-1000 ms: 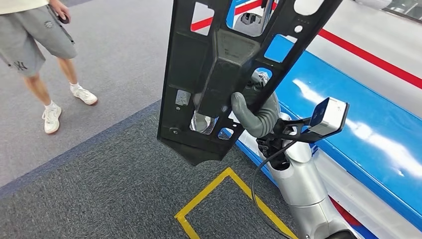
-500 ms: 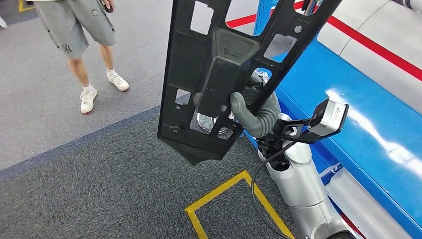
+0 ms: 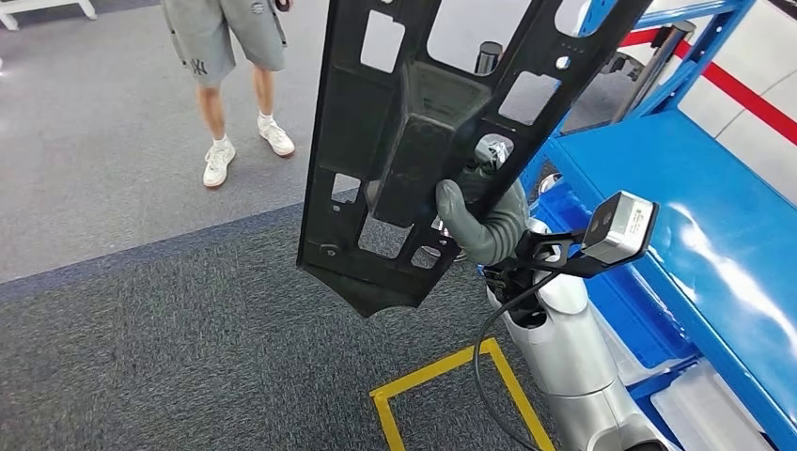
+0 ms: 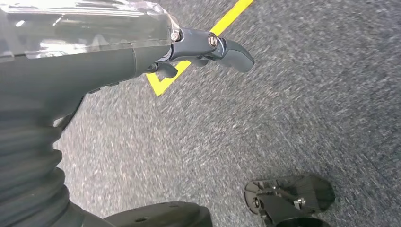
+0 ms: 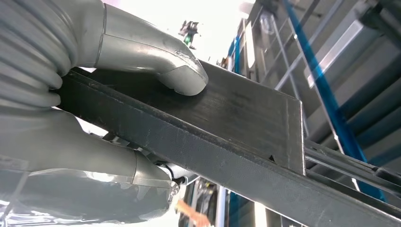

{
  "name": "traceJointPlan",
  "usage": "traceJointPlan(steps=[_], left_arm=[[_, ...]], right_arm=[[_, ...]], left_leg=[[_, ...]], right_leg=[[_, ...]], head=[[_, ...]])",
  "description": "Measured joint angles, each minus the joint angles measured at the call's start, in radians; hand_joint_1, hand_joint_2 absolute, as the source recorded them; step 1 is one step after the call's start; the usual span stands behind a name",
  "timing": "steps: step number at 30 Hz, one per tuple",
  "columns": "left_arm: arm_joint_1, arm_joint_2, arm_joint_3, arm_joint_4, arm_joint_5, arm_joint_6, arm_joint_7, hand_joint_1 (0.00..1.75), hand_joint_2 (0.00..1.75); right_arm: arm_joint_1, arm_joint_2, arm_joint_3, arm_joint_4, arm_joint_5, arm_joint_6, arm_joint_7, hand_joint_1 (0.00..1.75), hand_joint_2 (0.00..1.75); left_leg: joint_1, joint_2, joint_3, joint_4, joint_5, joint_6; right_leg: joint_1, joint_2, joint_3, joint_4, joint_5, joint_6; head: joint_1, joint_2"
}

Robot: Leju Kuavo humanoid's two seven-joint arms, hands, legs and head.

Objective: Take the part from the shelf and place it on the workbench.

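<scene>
part point(image 3: 414, 141) held up in front of the camera, tilted, above the carpet floor point(image 3: 188, 357) | right hand point(image 3: 484, 221) grips its lower middle | shelf point(image 3: 714, 225) to the right, behind the part | floor marking point(image 3: 442, 376) below the part | person point(image 3: 230, 56) standing far left | left hand point(image 4: 208, 47) hangs above the floor

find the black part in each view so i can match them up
Head view: the black part hangs upright in the centre, gripped by the right hand.
Right wrist view: the part's edge runs across the frame under the hand's thumb.
Left wrist view: not in it; the left hand hangs over grey carpet.
Shared landmark: the blue shelf frame, in the head and right wrist views.
</scene>
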Motion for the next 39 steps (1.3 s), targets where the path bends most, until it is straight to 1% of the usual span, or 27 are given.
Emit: traceJointPlan(steps=[2,4,6,7,9,10,11,12,13,14,15,16,18,19,20,22,24,26,27,28,29,31,32,33,35,37,39], left_arm=[[-0.001,-0.001,0.0,0.0,0.0,0.0,0.0,0.0,1.75],[-0.002,-0.002,0.0,0.0,0.0,0.0,0.0,0.0,1.75],[-0.001,-0.002,0.0,0.0,0.0,0.0,0.0,0.0,1.75],[-0.001,-0.002,0.0,0.0,0.0,0.0,0.0,0.0,1.75],[-0.002,-0.001,0.0,0.0,0.0,0.0,0.0,0.0,1.75],[-0.003,-0.001,0.0,0.0,0.001,0.0,0.0,0.0,1.75],[-0.004,-0.001,0.0,0.0,0.001,0.0,0.0,0.0,1.75],[-0.005,-0.001,0.0,0.0,0.001,0.0,-0.001,0.0,1.75],[-0.005,-0.001,0.0,0.0,0.001,0.0,-0.001,0.0,1.75],[-0.005,-0.001,0.0,0.0,0.0,0.0,-0.001,0.0,1.75],[-0.004,-0.001,0.0,0.0,0.0,0.0,-0.001,0.0,1.75],[-0.003,-0.001,0.0,0.0,-0.001,0.0,0.0,0.0,1.75],[-0.003,-0.001,0.0,0.0,-0.003,0.0,0.002,0.0,1.75],[-0.003,0.0,0.0,0.0,-0.004,0.0,0.002,0.0,1.75],[-0.003,0.0,0.0,0.0,-0.006,0.0,0.002,0.0,1.75],[0.001,0.0,0.0,0.0,-0.009,0.0,0.002,0.0,1.75],[0.001,0.0,0.0,0.0,-0.012,0.0,0.004,0.0,1.75],[-0.002,0.0,0.0,0.0,-0.016,0.0,0.004,0.0,1.75],[-0.004,0.0,0.0,0.0,-0.018,-0.001,0.004,0.0,1.75],[-0.004,0.0,0.0,0.0,-0.019,-0.002,0.004,0.0,1.75],[-0.004,0.0,0.0,0.0,-0.02,-0.002,0.005,0.0,1.75],[-0.004,0.0,-0.001,0.0,-0.023,-0.004,0.006,0.0,1.75],[-0.004,0.0,-0.001,0.0,-0.025,-0.004,0.006,0.0,1.75],[-0.006,0.0,-0.002,0.0,-0.027,-0.005,0.006,0.0,1.75],[-0.009,0.001,-0.002,0.0,-0.028,-0.005,0.007,0.0,1.75],[-0.01,0.003,-0.002,0.0,-0.027,-0.004,0.006,0.0,1.75],[-0.011,0.004,-0.002,0.0,-0.025,-0.003,0.005,0.0,1.75]], right_arm=[[-0.001,0.0,0.0,0.0,0.0,0.0,0.0,1.73,1.75],[0.0,0.0,0.0,-0.001,0.0,0.0,0.0,1.73,1.75],[-0.001,0.0,-0.001,-0.002,0.0,0.0,0.0,1.73,1.75],[-0.002,0.001,0.0,-0.003,0.0,0.0,0.0,1.73,1.75],[-0.003,0.002,0.0,-0.003,0.0,0.0,-0.001,1.73,1.75],[-0.003,0.002,0.0,-0.003,0.0,0.0,-0.001,1.73,1.75],[-0.003,0.002,0.0,-0.003,0.0,0.0,-0.001,1.73,1.75],[-0.002,0.002,0.0,-0.003,0.0,0.0,-0.001,1.73,1.75],[-0.002,0.002,0.0,-0.002,0.0,0.001,0.0,1.73,1.75],[-0.003,0.002,0.0,-0.002,0.0,0.001,0.0,1.73,1.75],[-0.004,0.002,0.0,-0.002,0.0,0.002,0.0,1.73,1.75],[-0.006,0.002,0.0,-0.002,-0.001,0.002,0.0,1.73,1.75],[-0.009,0.002,0.0,-0.003,-0.001,0.003,0.0,1.73,1.75],[-0.01,0.002,0.0,-0.003,-0.001,0.002,0.0,1.73,1.75],[-0.011,0.002,0.0,-0.003,-0.001,0.002,0.0,1.73,1.75],[-0.013,0.002,0.001,-0.005,-0.001,0.001,0.001,1.73,1.75],[-0.014,0.002,0.001,-0.01,-0.001,-0.001,0.001,1.73,1.75],[-0.012,0.001,-0.001,-0.014,0.0,-0.002,0.003,1.73,1.75],[-0.009,0.0,-0.001,-0.015,0.001,-0.004,0.004,1.73,1.75],[-0.007,-0.001,-0.001,-0.016,0.001,-0.006,0.007,1.73,1.75],[-0.005,-0.001,-0.001,-0.016,0.002,-0.009,0.009,1.73,1.75],[-0.004,-0.003,-0.002,-0.02,0.005,-0.014,0.012,1.73,1.75],[-0.005,-0.004,-0.002,-0.022,0.005,-0.015,0.012,1.73,1.75],[-0.006,-0.005,-0.002,-0.024,0.006,-0.015,0.012,1.73,1.75],[-0.006,-0.008,-0.003,-0.026,0.005,-0.014,0.012,1.73,1.75],[-0.008,-0.011,-0.003,-0.026,0.002,-0.012,0.011,1.73,1.75],[-0.013,-0.011,-0.003,-0.025,-0.001,-0.008,0.01,1.73,1.75]], left_leg=[[0.0,-0.026,-0.005,0.011,-0.004,-0.009],[0.001,-0.048,-0.016,0.017,-0.002,-0.023],[0.005,-0.07,-0.026,0.013,0.004,-0.038],[0.005,-0.064,-0.029,0.016,0.002,-0.044],[0.002,-0.014,-0.055,0.069,-0.03,-0.051],[0.001,0.021,-0.08,0.128,-0.061,-0.054],[0.001,0.044,-0.111,0.197,-0.094,-0.057],[0.002,0.055,-0.138,0.258,-0.117,-0.059],[0.002,0.06,-0.151,0.289,-0.124,-0.059],[0.002,0.063,-0.143,0.283,-0.112,-0.059],[0.001,0.069,-0.116,0.236,-0.084,-0.056],[0.0,0.083,-0.077,0.166,-0.052,-0.051],[-0.012,0.123,-0.013,0.046,-0.017,-0.036],[-0.018,0.135,-0.002,0.019,-0.014,-0.029],[-0.022,0.135,-0.002,0.013,-0.018,-0.023],[-0.018,0.112,-0.003,0.005,-0.012,-0.012],[-0.012,0.091,0.002,-0.006,-0.005,0.0],[-0.009,0.069,0.003,-0.01,-0.001,0.008],[-0.009,0.056,0.002,-0.009,-0.001,0.009],[-0.009,0.043,0.002,-0.007,-0.001,0.009],[-0.009,0.029,0.002,-0.005,-0.002,0.008],[-0.007,0.001,0.002,0.002,-0.005,0.004],[-0.006,-0.011,0.0,0.007,-0.007,0.0],[-0.006,-0.023,-0.006,0.014,-0.009,-0.006],[-0.003,-0.045,-0.02,0.02,-0.008,-0.02],[0.0,-0.062,-0.029,0.02,-0.004,-0.033],[-0.003,-0.025,-0.045,0.052,-0.023,-0.044]], right_leg=[[-0.008,0.042,0.059,-0.13,0.055,-0.002],[-0.009,0.075,0.081,-0.187,0.065,-0.006],[-0.007,0.062,0.081,-0.191,0.066,-0.015],[-0.008,0.05,0.083,-0.195,0.069,-0.022],[-0.01,0.022,0.087,-0.204,0.073,-0.036],[-0.006,0.007,0.089,-0.205,0.072,-0.04],[-0.003,-0.008,0.089,-0.205,0.071,-0.044],[0.0,-0.024,0.089,-0.205,0.07,-0.046],[0.002,-0.039,0.09,-0.205,0.069,-0.047],[0.003,-0.053,0.091,-0.205,0.068,-0.047],[0.004,-0.066,0.093,-0.205,0.066,-0.047],[0.005,-0.077,0.097,-0.205,0.064,-0.045],[0.011,-0.098,0.101,-0.204,0.059,-0.038],[0.014,-0.107,0.101,-0.204,0.058,-0.034],[0.017,-0.118,0.102,-0.205,0.057,-0.03],[0.017,-0.129,0.106,-0.204,0.053,-0.021],[0.014,-0.088,0.091,-0.162,0.021,-0.014],[0.01,-0.03,0.035,-0.045,-0.038,-0.011],[0.01,-0.017,0.002,0.019,-0.062,-0.009],[0.01,-0.011,-0.022,0.061,-0.069,-0.008],[0.009,-0.009,-0.031,0.069,-0.057,-0.007],[0.003,0.004,0.004,-0.025,0.015,-0.006],[-0.001,0.028,0.032,-0.089,0.044,-0.006],[-0.005,0.053,0.053,-0.143,0.064,-0.007],[-0.007,0.085,0.065,-0.182,0.068,-0.01],[-0.007,0.065,0.064,-0.186,0.073,-0.02],[-0.009,0.038,0.069,-0.193,0.075,-0.034]], head=[[0.0,0.0],[0.0,0.0],[0.0,0.0],[0.0,0.0],[0.0,0.0],[-0.001,0.0],[-0.001,0.0],[-0.001,0.0],[-0.001,0.0],[-0.001,0.0],[-0.001,0.0],[-0.001,0.0],[-0.001,0.0],[-0.001,0.0],[-0.001,0.0],[-0.001,0.0],[0.0,0.0],[0.0,0.0],[0.0,0.0],[0.0,0.0],[0.0,0.0],[0.0,0.0],[0.0,0.0],[0.0,0.0],[0.0,0.0],[0.0,0.0],[-0.001,0.0]])
